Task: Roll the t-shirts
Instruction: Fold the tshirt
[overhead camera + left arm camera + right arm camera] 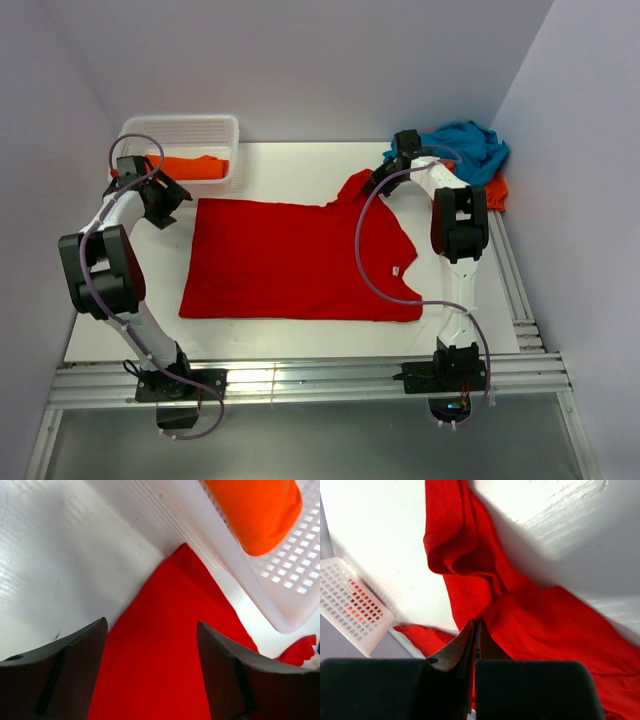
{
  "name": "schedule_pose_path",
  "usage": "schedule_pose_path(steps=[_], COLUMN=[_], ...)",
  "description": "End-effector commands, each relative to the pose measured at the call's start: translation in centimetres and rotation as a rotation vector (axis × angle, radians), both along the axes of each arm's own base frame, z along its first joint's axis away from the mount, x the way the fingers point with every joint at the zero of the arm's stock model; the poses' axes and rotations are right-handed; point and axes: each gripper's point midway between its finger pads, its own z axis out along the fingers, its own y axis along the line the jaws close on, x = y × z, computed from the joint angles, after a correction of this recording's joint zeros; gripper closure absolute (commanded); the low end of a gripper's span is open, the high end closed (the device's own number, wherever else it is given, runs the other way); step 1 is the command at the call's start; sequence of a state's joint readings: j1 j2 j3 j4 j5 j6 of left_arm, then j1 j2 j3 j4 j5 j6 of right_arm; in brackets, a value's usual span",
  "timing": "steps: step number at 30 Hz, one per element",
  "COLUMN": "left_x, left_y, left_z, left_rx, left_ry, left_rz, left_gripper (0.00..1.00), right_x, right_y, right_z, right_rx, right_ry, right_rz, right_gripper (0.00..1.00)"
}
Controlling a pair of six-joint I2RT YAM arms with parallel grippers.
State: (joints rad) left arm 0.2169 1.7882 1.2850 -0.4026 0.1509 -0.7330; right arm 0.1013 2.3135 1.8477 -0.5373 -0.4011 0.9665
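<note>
A bright red t-shirt (290,260) lies spread flat across the middle of the white table. My left gripper (172,210) is over its far left corner (160,655), open, with one finger on each side of the cloth. My right gripper (378,180) is at the shirt's far right sleeve, shut on a fold of red fabric (545,625) that rises bunched towards it. In the right wrist view the right gripper (476,622) has its tips pressed together. A rolled orange t-shirt (192,166) lies in the basket. A teal t-shirt (470,145) is heaped on another orange one (497,190) at the far right.
The white lattice basket (180,125) stands at the far left corner, close behind my left gripper; its wall (225,550) runs just beyond the shirt's corner. Grey walls close in the table on the left, right and far sides. An aluminium rail (300,380) edges the near side.
</note>
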Motion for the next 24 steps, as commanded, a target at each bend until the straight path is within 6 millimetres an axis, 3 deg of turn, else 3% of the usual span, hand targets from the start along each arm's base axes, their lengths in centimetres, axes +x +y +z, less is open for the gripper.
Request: schedule_pose_path(steps=[1,5,7,14,15,19,24], left_x=[1.8,3.0,3.0,3.1,3.9,4.5,5.9], left_y=[0.9,1.3,1.3,0.1,0.1,-0.6,-1.8], left_z=[-0.2,-0.6,-0.8,-1.1,-0.3,-0.2,-0.2], left_rx=[0.033,0.064,0.077,0.138,0.161,0.250,0.320], left_ry=[-0.056,-0.095,-0.110,-0.198,-0.254,-0.307,-0.347], left_rz=[-0.001,-0.020,-0.037,-0.059,-0.058,-0.077,-0.110], left_gripper=[0.24,0.39,0.42,0.41,0.42,0.48,0.47], right_x=[1.0,1.0,0.8,0.4,0.4,0.2,0.1], right_y=[1.4,1.7,1.8,2.0,2.0,2.1,2.2], right_z=[5.3,6.6,7.0,8.1,8.3,8.8,9.2], right_rx=[0.049,0.056,0.055,0.072,0.074,0.073,0.082], right_ry=[-0.104,-0.129,-0.133,-0.150,-0.152,-0.157,-0.163], right_rz=[0.017,0.031,0.035,0.048,0.051,0.064,0.063], right_gripper=[1.00,1.00,1.00,1.00,1.00,1.00,1.00])
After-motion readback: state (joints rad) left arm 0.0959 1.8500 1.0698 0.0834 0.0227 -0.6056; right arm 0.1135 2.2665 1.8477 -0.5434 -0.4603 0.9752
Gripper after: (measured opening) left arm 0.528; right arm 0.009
